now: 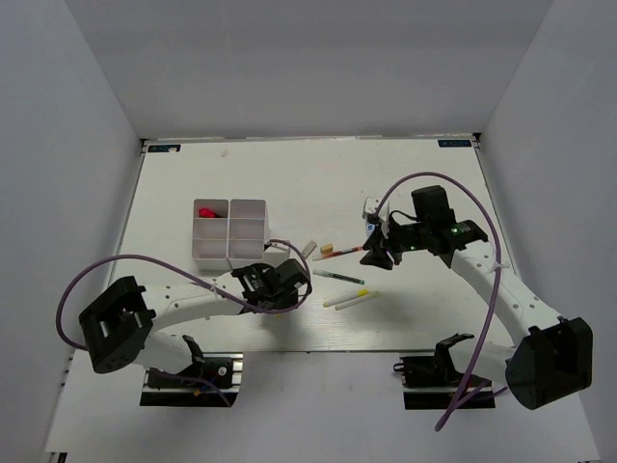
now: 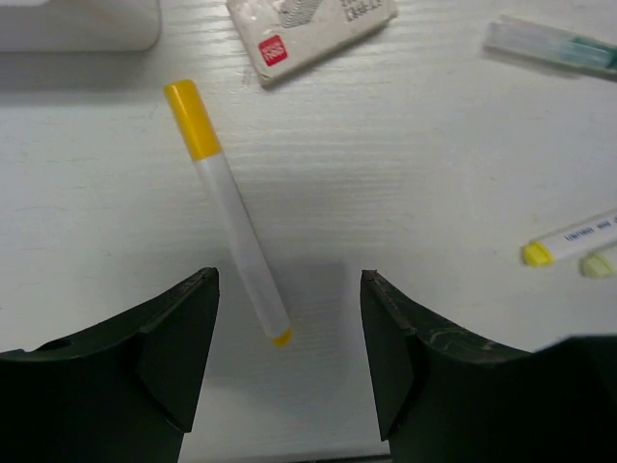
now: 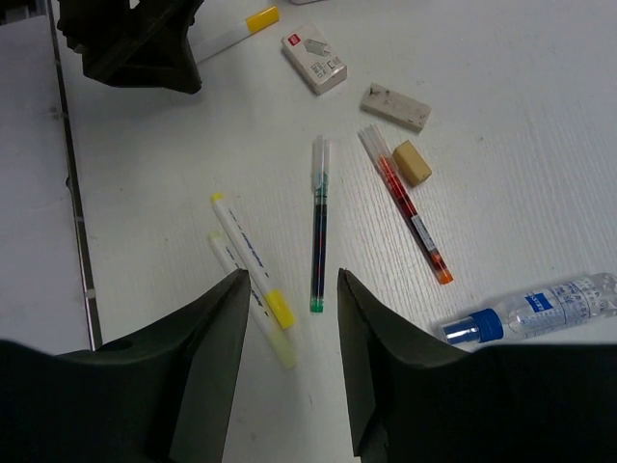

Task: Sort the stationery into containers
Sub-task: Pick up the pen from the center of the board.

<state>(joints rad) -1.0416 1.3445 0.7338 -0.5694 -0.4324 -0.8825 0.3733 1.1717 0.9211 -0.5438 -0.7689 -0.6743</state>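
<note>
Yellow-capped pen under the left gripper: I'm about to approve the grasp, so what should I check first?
1. Left gripper open: ok, jaws apart.
2. Yellow-capped pen centred in the gap: not ok, only its tail end lies there, body slanting left.
3. Eraser apart from the pen: ok.
4. Gripper height above table: cannot tell.
5. Tray has room: ok, only a pink item visible inside.
6. Right gripper clear: ok, open over the green pen.

From above and behind we look down on the whole table (image 1: 434,183). Our two wrist views look steeply down from close by; both catch the boxed eraser (image 2: 318,29) near their top edge.
</note>
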